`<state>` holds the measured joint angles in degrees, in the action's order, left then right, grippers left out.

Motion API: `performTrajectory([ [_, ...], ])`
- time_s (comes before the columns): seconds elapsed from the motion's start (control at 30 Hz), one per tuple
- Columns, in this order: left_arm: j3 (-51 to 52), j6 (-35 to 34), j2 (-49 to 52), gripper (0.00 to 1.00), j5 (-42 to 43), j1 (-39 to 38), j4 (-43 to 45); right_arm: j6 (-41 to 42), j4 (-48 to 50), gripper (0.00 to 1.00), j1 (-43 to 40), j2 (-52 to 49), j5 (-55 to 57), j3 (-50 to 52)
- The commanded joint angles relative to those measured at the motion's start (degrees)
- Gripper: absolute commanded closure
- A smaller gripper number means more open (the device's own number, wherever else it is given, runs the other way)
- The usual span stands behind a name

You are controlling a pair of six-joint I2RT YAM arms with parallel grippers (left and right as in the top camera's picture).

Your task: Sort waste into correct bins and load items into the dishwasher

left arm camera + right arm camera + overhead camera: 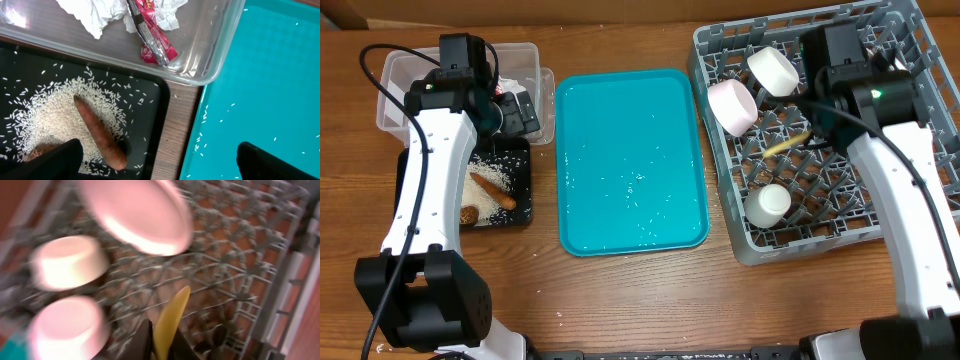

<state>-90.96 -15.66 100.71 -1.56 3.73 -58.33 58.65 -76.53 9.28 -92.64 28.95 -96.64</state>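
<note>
The pale yellow spoon (170, 315) is sitting in the right gripper (163, 342), whose jaws are clamped on its near end, one dark finger pressing on each side. In the wrist view its long axis is running straight away from the jaws, with the free end pointing out over the grid of the grey dish rack (740, 245). From overhead the spoon (787, 145) is lying roughly crosswise near the middle of the rack, slightly tilted, its free end pointing toward the teal tray (630, 160). Whether it is touching the grid I cannot tell. It is looking thin, smooth and glossy, probably light plastic that could slip through a grid cell if released badly.

A white bowl (732, 105) is leaning just beside the free end, a second bowl (772, 70) is sitting farther back, and a small cup (769, 203) is standing nearer the front. The wrist view is showing them only as blurs.

The right arm is the one working over the rack. The left gripper (160, 167) is hovering well apart from it, above the edge of the black tray (150, 115) beside the clear tub (210, 60), with its jaws wide apart and empty.
</note>
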Motion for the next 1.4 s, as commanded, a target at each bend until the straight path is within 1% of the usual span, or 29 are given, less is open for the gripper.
performTrajectory([
  [0.0,-0.26,0.90,-0.70,0.00,-0.50,-0.11,0.07,8.33,2.38,0.96,-4.74,-1.03,3.15,7.10],
  [0.1,-0.26,0.90,-0.70,0.00,-0.50,-0.11,0.07,8.90,6.51,0.95,-7.48,-1.03,1.29,11.85],
  [0.13,-0.26,0.90,-0.70,0.00,-0.50,-0.11,0.07,8.90,7.98,0.86,-8.22,-1.03,0.94,13.31],
  [0.2,-0.26,0.90,-0.70,0.00,-0.50,-0.11,0.07,8.59,10.45,0.72,-9.11,-1.03,0.35,15.54],
  [0.23,-0.26,0.90,-0.70,0.00,-0.50,-0.11,0.09,8.39,10.80,0.69,-9.27,-1.03,0.35,15.82],
  [0.27,-0.26,0.90,-0.70,0.00,-0.50,-0.11,0.09,7.67,11.02,0.63,-9.35,-1.03,0.35,16.02],
  [0.3,-0.26,0.90,-0.70,0.00,-0.50,-0.11,0.09,6.62,11.37,0.62,-9.35,-1.03,0.35,16.02],
  [0.37,-0.26,0.90,-0.70,0.00,-0.50,-0.11,0.07,3.37,12.07,0.53,-9.35,-0.76,0.33,15.87],
  [0.43,-0.26,0.90,-0.70,0.00,-0.50,-0.11,0.07,0.46,11.82,0.49,-9.35,-0.42,-0.76,15.17],
  [0.53,-0.26,0.90,-0.70,0.00,-0.50,-0.11,0.07,-7.08,10.91,0.44,-9.33,1.36,-6.05,12.48],
  [0.6,-0.26,0.90,-0.70,0.00,-0.50,-0.11,0.07,-14.97,10.05,0.34,-9.33,4.55,-12.52,9.57],
  [0.63,-0.26,0.90,-0.70,0.00,-0.50,-0.11,0.07,-19.71,9.75,0.31,-9.33,6.34,-16.72,8.09],
  [0.7,-0.26,0.90,-0.70,0.00,-0.48,-0.11,0.07,-26.21,8.44,0.27,-9.33,9.77,-23.87,5.77],
  [0.73,-0.26,0.90,-0.70,0.00,-0.50,-0.11,0.07,-28.63,7.17,0.21,-9.33,11.69,-27.08,4.63],
  [0.77,-0.26,0.90,-0.70,0.00,-0.50,-0.11,0.07,-30.47,5.64,0.05,-9.33,13.90,-29.59,3.50],
  [0.8,-0.26,0.90,-0.70,0.00,-0.50,-0.11,0.07,-31.08,4.09,0.00,-9.35,15.93,-30.95,2.69],
  [0.87,-0.26,0.90,-0.70,0.00,-0.50,-0.11,0.07,-31.01,0.90,0.00,-9.35,20.79,-32.94,1.55],
  [1.03,-0.26,0.90,-0.70,0.00,-0.48,-0.11,0.07,-31.12,-0.07,0.00,-9.35,32.13,-34.71,1.46],
  [1.1,-0.26,0.90,-0.70,0.00,-0.50,-0.11,0.09,-32.81,-1.29,0.00,-9.35,35.19,-32.11,1.46],
  [1.17,-0.26,0.90,-0.70,0.00,-0.50,-0.11,0.07,-34.71,-6.19,0.00,-9.35,38.99,-31.08,1.46],
  [1.27,-0.26,0.90,-0.70,0.00,-0.50,-0.11,0.07,-34.67,-12.87,0.00,-9.35,44.46,-26.64,1.51],
  [1.37,-0.26,0.90,-0.70,0.00,-0.50,-0.11,0.07,-34.69,-13.86,0.00,-9.35,48.28,-22.86,2.51],
])
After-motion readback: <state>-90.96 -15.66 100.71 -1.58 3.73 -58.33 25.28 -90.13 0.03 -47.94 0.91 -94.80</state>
